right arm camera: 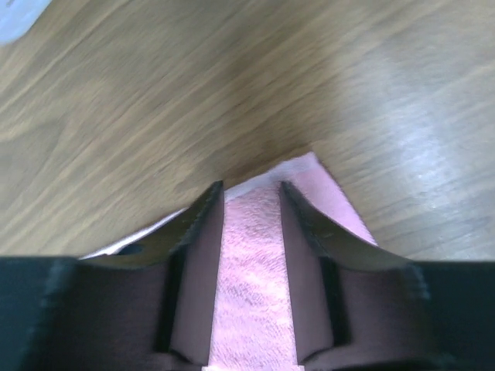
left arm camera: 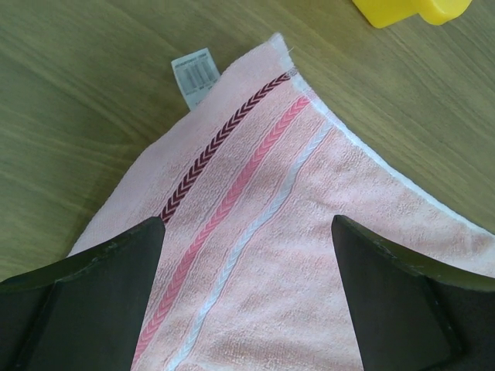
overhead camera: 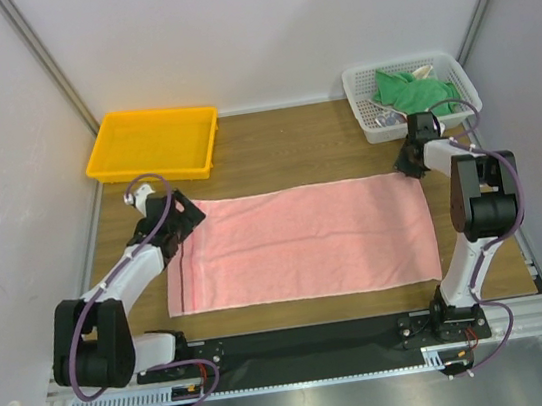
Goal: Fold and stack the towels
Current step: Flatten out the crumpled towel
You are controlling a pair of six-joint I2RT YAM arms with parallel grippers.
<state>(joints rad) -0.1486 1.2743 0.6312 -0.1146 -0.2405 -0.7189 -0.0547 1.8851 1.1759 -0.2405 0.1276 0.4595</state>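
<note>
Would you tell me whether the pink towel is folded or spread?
Spread: the pink towel lies flat as one full rectangle, no folds visible.

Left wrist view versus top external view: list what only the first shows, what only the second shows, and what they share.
Only the left wrist view: the white label at the pink towel's corner. Only the top external view: the green towel in the white mesh basket, the right pincer at the pink towel's far right corner. Both: the pink towel, the open left pincer over its far left corner, the yellow tray, the wooden table.
</note>
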